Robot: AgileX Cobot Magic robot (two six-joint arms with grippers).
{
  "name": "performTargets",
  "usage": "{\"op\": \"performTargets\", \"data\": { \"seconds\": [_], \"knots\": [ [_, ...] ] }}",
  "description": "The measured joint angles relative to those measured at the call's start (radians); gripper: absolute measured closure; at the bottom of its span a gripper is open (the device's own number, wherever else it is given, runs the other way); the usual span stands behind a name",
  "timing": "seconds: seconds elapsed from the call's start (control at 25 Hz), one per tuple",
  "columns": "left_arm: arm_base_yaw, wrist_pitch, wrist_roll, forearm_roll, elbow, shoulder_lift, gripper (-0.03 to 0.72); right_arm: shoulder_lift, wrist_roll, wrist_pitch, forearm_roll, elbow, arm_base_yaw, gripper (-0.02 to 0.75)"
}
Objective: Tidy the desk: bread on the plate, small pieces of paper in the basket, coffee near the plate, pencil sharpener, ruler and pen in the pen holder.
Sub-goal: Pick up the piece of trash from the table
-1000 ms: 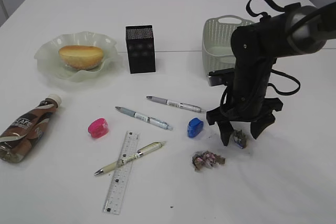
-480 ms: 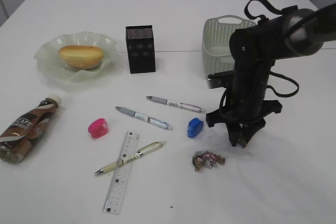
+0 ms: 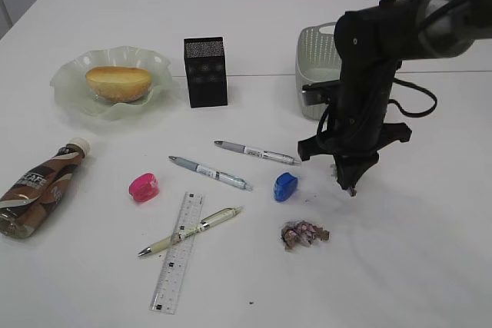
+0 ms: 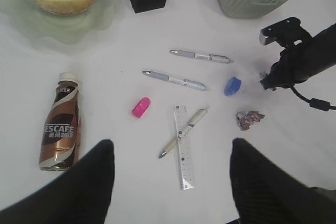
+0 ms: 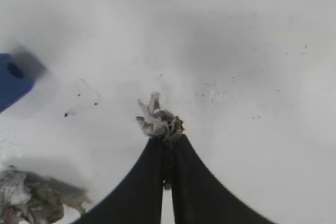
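Note:
My right gripper (image 3: 352,187) (image 5: 169,139) is shut on a small crumpled piece of paper (image 5: 159,120) and holds it just above the desk (image 3: 415,266), in front of the basket (image 3: 318,57). A second paper wad (image 3: 304,234) lies below it on the desk. The bread (image 3: 119,82) sits on the green plate (image 3: 64,76). The coffee (image 3: 38,190) lies on its side at the left. The ruler (image 3: 177,255), three pens (image 3: 210,173), a pink sharpener (image 3: 144,187) and a blue sharpener (image 3: 285,186) lie mid-desk. The pen holder (image 3: 205,72) stands upright. My left gripper (image 4: 170,148) hovers high, open and empty.
The right arm (image 4: 310,59) reaches across between the basket and the blue sharpener. One pen (image 3: 192,230) lies across the ruler. Dark crumbs speckle the desk near the right gripper.
The right gripper has closed on the small paper piece and lifted it off the desk, moving slightly back toward the basket. The left gripper has not changed.

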Motion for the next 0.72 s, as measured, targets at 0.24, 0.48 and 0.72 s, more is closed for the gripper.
{"op": "performTargets", "data": {
  "seconds": [0.24,0.48,0.72],
  "knots": [
    [0.0,0.0,-0.002,0.0,0.0,0.0,0.183,-0.073,0.0,0.112,0.019,-0.137,0.0,0.738],
    [0.0,0.0,-0.002,0.0,0.0,0.0,0.183,-0.086,0.0,0.145,0.021,-0.356,0.0,0.739],
    [0.0,0.0,-0.002,0.0,0.0,0.0,0.183,-0.024,0.01,0.157,0.029,-0.582,-0.035,0.739]
  ]
}}
